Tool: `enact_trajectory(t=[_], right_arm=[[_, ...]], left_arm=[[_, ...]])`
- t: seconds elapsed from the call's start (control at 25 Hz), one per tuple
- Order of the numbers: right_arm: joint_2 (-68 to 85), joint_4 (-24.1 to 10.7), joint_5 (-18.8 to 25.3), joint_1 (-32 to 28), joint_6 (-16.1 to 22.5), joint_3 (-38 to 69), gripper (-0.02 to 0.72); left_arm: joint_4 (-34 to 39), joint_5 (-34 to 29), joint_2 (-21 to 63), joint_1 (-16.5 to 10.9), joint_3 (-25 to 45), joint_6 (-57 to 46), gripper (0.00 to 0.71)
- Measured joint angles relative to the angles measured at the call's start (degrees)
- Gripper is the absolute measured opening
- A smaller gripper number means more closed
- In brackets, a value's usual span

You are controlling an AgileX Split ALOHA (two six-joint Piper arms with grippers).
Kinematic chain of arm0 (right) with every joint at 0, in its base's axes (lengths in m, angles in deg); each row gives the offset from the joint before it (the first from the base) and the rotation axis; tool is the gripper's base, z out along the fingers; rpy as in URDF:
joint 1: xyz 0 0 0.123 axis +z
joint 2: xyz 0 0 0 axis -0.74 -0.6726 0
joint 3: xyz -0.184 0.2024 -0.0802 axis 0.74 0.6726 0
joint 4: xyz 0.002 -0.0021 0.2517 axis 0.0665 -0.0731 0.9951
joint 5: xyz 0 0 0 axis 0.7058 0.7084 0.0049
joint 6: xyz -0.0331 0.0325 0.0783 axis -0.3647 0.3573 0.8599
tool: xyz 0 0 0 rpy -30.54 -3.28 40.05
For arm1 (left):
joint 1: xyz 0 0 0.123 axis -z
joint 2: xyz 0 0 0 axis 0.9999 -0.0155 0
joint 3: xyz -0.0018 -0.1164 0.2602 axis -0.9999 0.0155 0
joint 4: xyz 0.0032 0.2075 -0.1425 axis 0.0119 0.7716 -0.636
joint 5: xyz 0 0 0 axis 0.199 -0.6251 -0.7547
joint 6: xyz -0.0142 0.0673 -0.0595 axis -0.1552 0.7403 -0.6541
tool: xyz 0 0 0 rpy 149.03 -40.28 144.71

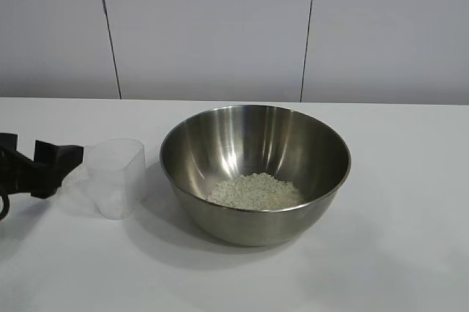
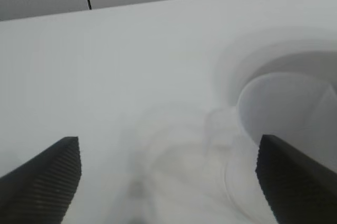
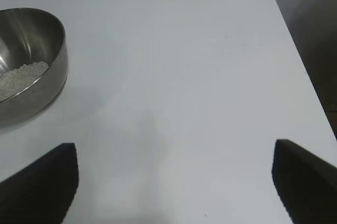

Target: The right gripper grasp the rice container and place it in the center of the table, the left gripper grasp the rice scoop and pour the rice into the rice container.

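White counter [image 1: 410,180] carries the rice container [image 1: 255,173] centrally, rice [image 1: 255,191] heaped inside. The rice scoop [image 1: 115,178] is set upright beside it, the left tool [image 2: 168,182] spread wide and empty, apparently released. The right tool [image 3: 174,182] is held apart, open, holding nothing.

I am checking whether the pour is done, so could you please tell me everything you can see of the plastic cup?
The plastic cup is small, clear and see-through, with a pour spout on its rim. It stands upright on the white table, just left of the steel bowl, close beside it but apparently not touching. It looks nearly empty; a faint pale patch shows near its bottom. The left gripper sits right at its left side with its fingers spread wide, not closed on it.
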Motion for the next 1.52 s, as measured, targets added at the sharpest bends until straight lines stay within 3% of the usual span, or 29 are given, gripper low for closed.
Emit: enact_trajectory(t=[0.24,0.4,0.6,0.68,0.88,0.96,1.08,1.28,1.52], right_arm=[[0.0,0.0,0.1,0.0,0.0,0.0,0.694],[0.0,0.0,0.0,0.0,0.0,0.0,0.694],[0.0,0.0,0.0,0.0,0.0,0.0,0.694],[0.0,0.0,0.0,0.0,0.0,0.0,0.694],[0.0,0.0,0.0,0.0,0.0,0.0,0.694],[0.0,0.0,0.0,0.0,0.0,0.0,0.694],[0.0,0.0,0.0,0.0,0.0,0.0,0.694],[0.0,0.0,0.0,0.0,0.0,0.0,0.694],[0.0,0.0,0.0,0.0,0.0,0.0,0.694]], left_arm=[[-4.4,-25.7,9.6,-1.3,-8.5,2.6,0.667],[-9.1,-35.0,13.2,-8.4,-14.4,2.6,0.667],[-7.6,-46.9,17.5,-17.0,-17.9,2.6,0.665],[-4.3,-55.2,21.4,-18.0,-19.8,2.6,0.665],[-1.9,-86.5,30.6,-18.1,-29.1,2.6,0.665],[-1.7,-94.6,33.8,-18.1,-31.6,2.6,0.665],[-1.8,-100.7,41.2,-18.1,-32.5,2.7,0.665],[-1.6,-105.3,57.7,-18.1,-32.3,4.2,0.665],[-1.6,-112.8,72.4,-18.1,-27.4,0.5,0.665]])
